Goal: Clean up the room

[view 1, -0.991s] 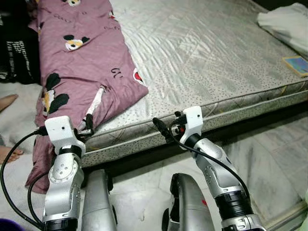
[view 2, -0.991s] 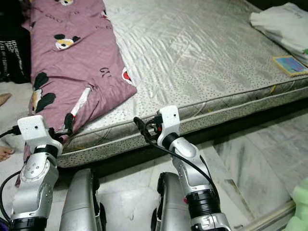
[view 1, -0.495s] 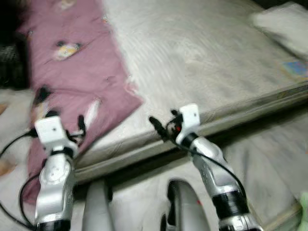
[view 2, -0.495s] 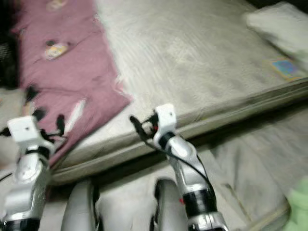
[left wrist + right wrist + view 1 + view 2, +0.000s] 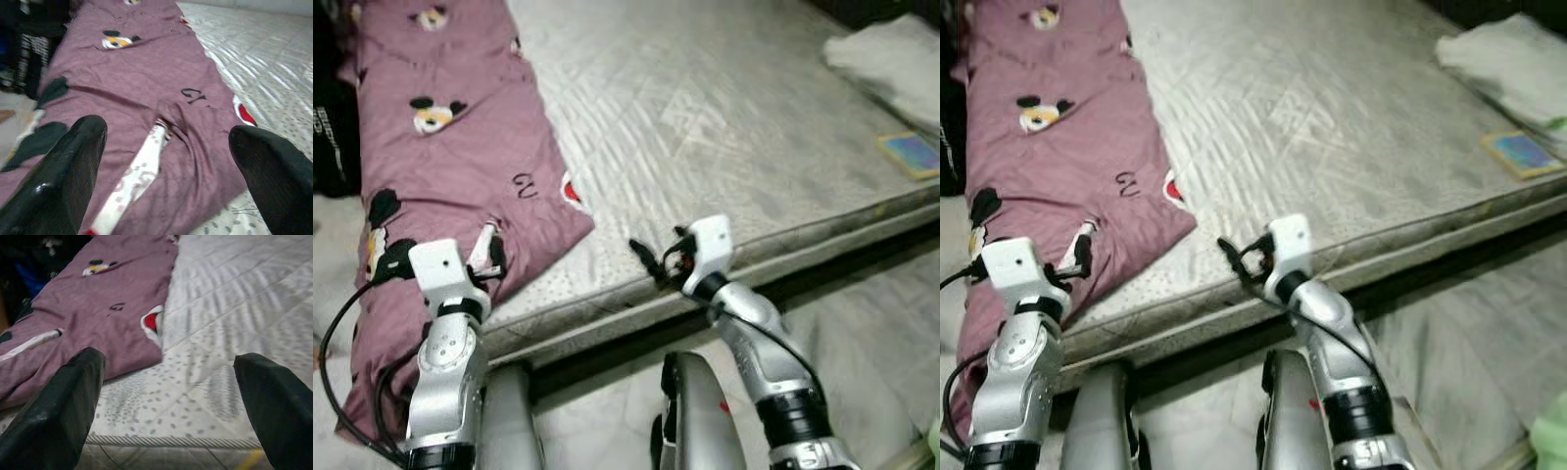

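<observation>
Hovering spread-fingered — left gripper (image 5: pixel 166 161) over purple blanket (image 5: pixel 460 166), right gripper (image 5: pixel 166 396) splayed above mattress (image 5: pixel 724 127) edge.

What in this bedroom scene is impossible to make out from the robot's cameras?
- The purple quilt: its far end is cut off by the top edge of the eye views, and its near end hangs behind the left claw and arm.
- The small blue-and-yellow card on the mattress: too small to read.
- The white cloth: cut off by the right edge.
- The dark things left of the quilt: shaded and blurred.
</observation>
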{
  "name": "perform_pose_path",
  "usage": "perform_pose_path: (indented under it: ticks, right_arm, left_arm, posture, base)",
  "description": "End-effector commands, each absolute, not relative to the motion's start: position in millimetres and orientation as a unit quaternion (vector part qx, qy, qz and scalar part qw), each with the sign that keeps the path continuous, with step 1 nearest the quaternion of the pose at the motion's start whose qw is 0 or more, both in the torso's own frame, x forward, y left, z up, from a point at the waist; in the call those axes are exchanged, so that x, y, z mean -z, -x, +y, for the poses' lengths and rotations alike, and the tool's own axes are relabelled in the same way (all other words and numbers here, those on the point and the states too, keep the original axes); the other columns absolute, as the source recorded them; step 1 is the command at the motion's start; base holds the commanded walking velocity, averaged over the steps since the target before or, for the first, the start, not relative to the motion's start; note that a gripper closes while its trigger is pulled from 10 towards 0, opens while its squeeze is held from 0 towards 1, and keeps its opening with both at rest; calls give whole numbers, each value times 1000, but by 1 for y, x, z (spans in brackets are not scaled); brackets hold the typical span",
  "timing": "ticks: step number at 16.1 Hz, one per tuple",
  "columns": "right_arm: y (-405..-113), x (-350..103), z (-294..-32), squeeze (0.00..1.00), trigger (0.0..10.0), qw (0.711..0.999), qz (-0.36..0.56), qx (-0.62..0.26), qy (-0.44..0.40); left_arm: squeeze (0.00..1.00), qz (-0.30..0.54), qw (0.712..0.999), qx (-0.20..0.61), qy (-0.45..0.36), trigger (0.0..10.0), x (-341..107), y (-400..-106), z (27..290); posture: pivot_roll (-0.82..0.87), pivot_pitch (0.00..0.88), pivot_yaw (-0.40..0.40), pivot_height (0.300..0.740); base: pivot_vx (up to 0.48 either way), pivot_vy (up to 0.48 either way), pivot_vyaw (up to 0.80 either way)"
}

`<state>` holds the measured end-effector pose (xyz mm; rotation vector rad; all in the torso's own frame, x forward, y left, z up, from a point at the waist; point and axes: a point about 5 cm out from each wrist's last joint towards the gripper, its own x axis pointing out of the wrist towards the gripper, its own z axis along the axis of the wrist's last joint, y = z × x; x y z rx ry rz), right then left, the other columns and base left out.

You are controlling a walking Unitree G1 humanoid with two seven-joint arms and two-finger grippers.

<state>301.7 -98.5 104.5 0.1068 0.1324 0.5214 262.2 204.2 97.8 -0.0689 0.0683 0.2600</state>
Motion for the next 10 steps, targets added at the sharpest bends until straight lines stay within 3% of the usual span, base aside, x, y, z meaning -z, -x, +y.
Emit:
perform_pose_path:
  ticks: [1, 6, 10]
  right_arm:
    - [-301, -104, -98, 0, 10000, 962, 70, -260, -54]
    - [-298, -106, -115, 0, 10000, 963, 78, -256, -27]
    - [-281, -102, -167, 0, 10000, 973, 115, -202, -18]
  left_arm:
    - [0, 46, 988, -145, 26, 10000, -94, -261, 210]
    - [0, 64, 968, -241, 20, 10000, -91, -260, 238]
    - [0, 59, 962, -265, 25, 10000, -97, -275, 256]
  posture:
    - [-100, 93, -65, 571]
    - [-123, 105, -71, 536]
    - [-178, 117, -76, 536]
  base:
    - [0, 0, 0]
    - [0, 0, 0]
    - [0, 0, 0]
